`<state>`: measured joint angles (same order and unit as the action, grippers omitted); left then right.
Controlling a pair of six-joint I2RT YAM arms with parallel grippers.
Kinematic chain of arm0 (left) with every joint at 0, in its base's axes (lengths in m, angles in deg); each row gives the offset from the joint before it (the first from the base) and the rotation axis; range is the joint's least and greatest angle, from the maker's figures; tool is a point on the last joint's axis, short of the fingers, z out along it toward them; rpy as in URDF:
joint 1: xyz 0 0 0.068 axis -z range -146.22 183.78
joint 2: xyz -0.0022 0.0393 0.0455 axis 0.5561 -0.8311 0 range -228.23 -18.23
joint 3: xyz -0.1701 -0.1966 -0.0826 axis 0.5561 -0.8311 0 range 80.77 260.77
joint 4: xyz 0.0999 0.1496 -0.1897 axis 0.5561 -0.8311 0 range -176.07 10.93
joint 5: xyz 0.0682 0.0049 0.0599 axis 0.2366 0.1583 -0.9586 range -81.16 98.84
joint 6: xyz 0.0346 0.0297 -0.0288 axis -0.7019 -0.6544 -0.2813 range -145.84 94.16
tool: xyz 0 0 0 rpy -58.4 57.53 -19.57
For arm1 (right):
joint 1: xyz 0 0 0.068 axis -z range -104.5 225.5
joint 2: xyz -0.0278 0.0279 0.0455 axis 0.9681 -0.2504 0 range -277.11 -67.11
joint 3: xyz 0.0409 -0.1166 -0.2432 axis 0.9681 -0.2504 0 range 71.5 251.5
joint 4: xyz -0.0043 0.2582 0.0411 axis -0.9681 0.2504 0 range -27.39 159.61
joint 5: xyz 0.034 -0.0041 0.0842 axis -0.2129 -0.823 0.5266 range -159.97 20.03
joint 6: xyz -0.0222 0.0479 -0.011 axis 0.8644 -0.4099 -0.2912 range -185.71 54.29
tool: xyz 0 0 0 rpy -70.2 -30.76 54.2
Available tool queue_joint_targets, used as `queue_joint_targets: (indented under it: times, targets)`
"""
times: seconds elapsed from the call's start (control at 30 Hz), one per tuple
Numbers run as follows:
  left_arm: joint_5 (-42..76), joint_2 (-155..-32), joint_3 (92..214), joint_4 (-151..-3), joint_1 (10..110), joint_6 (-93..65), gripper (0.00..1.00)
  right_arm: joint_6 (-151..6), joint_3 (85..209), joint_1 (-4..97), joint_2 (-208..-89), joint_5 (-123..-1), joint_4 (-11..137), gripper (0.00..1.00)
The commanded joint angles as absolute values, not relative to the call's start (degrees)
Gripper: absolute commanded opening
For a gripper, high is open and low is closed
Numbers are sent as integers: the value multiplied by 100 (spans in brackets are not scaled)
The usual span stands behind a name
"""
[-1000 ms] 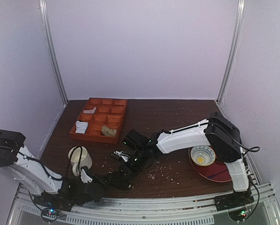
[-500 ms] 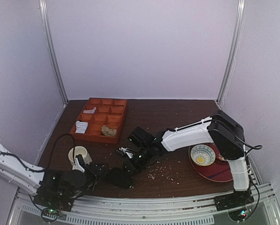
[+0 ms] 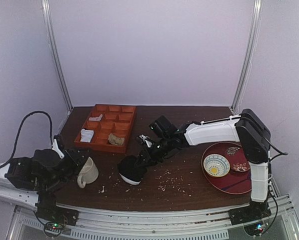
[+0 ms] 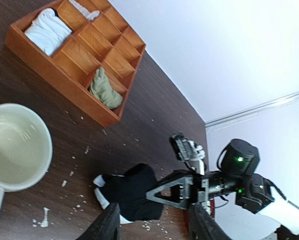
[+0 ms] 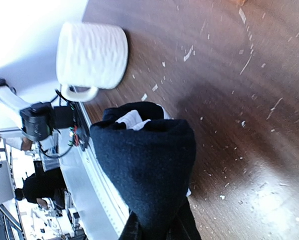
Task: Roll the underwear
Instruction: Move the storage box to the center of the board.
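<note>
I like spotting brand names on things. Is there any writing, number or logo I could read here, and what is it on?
None can be read.
The underwear held by the right gripper: plain black with white edging, no lettering in view.
The mug, the wooden tray, the bowl and the red plate: no text, only blurred patterns on the bowl and the plate.

Matt black cloth underwear [image 5: 149,165] is held by the right gripper on a dark wood-grain counter [image 5: 229,65] near a ribbed, glossy white mug [image 5: 92,55].
</note>
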<state>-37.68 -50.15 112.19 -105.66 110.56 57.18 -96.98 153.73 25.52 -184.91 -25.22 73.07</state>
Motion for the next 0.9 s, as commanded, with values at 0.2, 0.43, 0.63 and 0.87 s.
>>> queue_joint_targets:
  times: [0.2,0.43,0.63,0.87]
  targets:
    - [-2403,-4729,11675,-11581,9171,4496,62,-9824,15963,2859,-18022,-2903,7760,0]
    - [-460,-6028,12342,-11420,7415,3528,61,-9746,16410,2926,-17985,-3762,8427,0]
    - [127,-6654,12634,-11083,6471,2865,63,-9436,17105,2970,-18039,-5095,9155,0]
    - [1241,-7564,12728,-10565,5142,2242,66,-8745,18485,3012,-18618,-6660,9812,0]
